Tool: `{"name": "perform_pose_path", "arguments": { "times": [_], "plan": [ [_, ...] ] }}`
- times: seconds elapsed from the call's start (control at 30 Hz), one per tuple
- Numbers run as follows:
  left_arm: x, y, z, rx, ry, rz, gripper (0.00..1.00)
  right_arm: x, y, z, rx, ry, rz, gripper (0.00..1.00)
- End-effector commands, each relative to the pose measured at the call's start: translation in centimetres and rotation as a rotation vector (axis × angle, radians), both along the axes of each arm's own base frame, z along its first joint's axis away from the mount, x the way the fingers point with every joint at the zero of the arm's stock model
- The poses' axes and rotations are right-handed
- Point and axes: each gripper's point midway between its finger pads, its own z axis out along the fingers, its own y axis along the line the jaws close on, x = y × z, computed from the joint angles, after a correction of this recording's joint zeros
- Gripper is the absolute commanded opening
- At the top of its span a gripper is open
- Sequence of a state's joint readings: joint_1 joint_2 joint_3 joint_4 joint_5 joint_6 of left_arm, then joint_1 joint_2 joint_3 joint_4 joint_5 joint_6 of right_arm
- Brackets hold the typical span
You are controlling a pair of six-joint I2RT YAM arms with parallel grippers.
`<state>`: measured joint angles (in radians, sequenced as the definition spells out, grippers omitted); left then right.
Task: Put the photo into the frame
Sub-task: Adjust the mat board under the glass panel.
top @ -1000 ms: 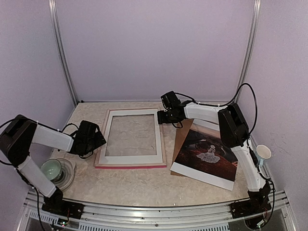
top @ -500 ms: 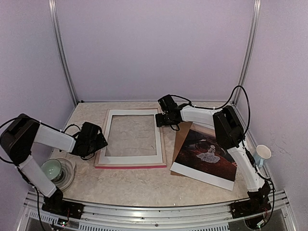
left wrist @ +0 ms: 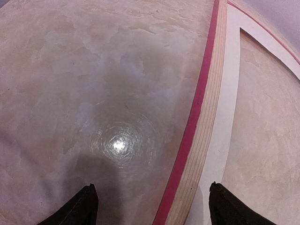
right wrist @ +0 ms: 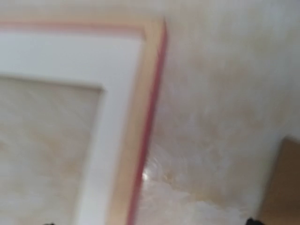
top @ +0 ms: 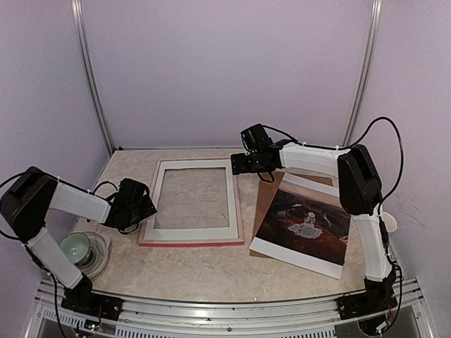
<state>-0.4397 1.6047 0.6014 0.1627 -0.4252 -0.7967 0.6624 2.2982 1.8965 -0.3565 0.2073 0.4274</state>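
Note:
The frame (top: 190, 241) lies flat, back side up, left of the table's middle, with pink moulding and a white inner border. To its right the dark photo (top: 304, 225) with a small white figure rests on a brown backing board (top: 266, 197). My left gripper (top: 146, 208) is at the frame's left side. In the left wrist view it (left wrist: 152, 206) is open, its fingertips (left wrist: 86, 204) either side of the frame's pink and wood edge (left wrist: 206, 117). My right gripper (top: 239, 163) hovers open over the frame's far right corner (right wrist: 140, 93), blurred in the right wrist view.
A green cup on a glass plate (top: 77, 248) stands at the near left, beside the left arm. A light blue mug sits at the right wall behind the right arm. The brown board's corner (right wrist: 286, 187) shows at the right of the right wrist view.
The right gripper has opened wider and shifted slightly right and up over the frame's far right corner. The left gripper has narrowed a little and hardly moved.

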Motion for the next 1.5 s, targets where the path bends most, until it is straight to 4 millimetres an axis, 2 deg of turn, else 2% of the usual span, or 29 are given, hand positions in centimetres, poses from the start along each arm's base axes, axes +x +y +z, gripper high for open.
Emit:
{"name": "perform_pose_path", "arguments": {
  "times": [0.0, 0.07, 0.23, 0.4, 0.5, 0.63, 0.8, 0.9, 0.93, 0.97, 1.03, 1.1, 1.27, 1.47],
  "plan": [
    [0.5, -0.1, 1.4, 0.016, -0.035, -0.006, 0.80, -1.0, 0.0, 8.1, 0.099, -0.121, 0.010, 0.94],
    [0.6, 0.0, 1.6, 0.017, -0.039, -0.004, 0.78, -1.6, -0.9, 8.2, 0.090, -0.115, 0.001, 0.99],
    [1.2, 0.2, 3.0, 0.028, -0.069, 0.000, 0.79, -3.9, -4.9, 5.5, 0.140, -0.028, -0.028, 0.99],
    [3.0, 0.3, 5.2, 0.014, -0.114, 0.008, 0.83, -6.6, -9.9, 2.5, 0.160, 0.044, -0.081, 0.99],
    [4.5, 0.2, 6.5, 0.027, -0.143, 0.013, 0.83, -8.2, -12.1, 1.2, 0.152, 0.071, -0.103, 0.99],
    [7.8, 0.0, 7.7, 0.050, -0.158, 0.011, 0.86, -10.1, -14.0, 0.1, 0.131, 0.091, -0.119, 0.99],
    [11.7, -0.4, 7.8, 0.095, -0.135, 0.005, 0.87, -11.2, -14.7, -0.1, 0.129, 0.099, -0.120, 0.99],
    [13.8, -0.7, 6.6, 0.109, -0.109, -0.008, 0.86, -11.4, -14.3, 0.0, 0.147, 0.103, -0.106, 0.99],
    [14.4, -0.7, 5.6, 0.116, -0.083, -0.014, 0.86, -11.4, -14.2, 0.1, 0.157, 0.105, -0.099, 0.99],
    [15.2, -0.6, 5.5, 0.120, -0.081, -0.014, 0.86, -11.5, -14.0, 0.1, 0.168, 0.106, -0.093, 0.99],
    [16.4, -0.8, 4.0, 0.113, -0.033, -0.047, 0.86, -11.6, -13.7, 0.1, 0.182, 0.110, -0.084, 0.99],
    [17.7, -1.0, 3.7, 0.101, -0.024, -0.066, 0.85, -11.8, -13.7, -0.1, 0.185, 0.116, -0.082, 0.99],
    [20.1, -0.7, 3.8, 0.105, -0.015, -0.084, 0.82, -12.3, -14.0, -0.3, 0.187, 0.118, -0.084, 0.99],
    [21.6, -0.8, 1.4, 0.124, 0.047, -0.120, 0.82, -12.6, -14.2, 0.3, 0.194, 0.107, -0.084, 0.99]
  ]
}}
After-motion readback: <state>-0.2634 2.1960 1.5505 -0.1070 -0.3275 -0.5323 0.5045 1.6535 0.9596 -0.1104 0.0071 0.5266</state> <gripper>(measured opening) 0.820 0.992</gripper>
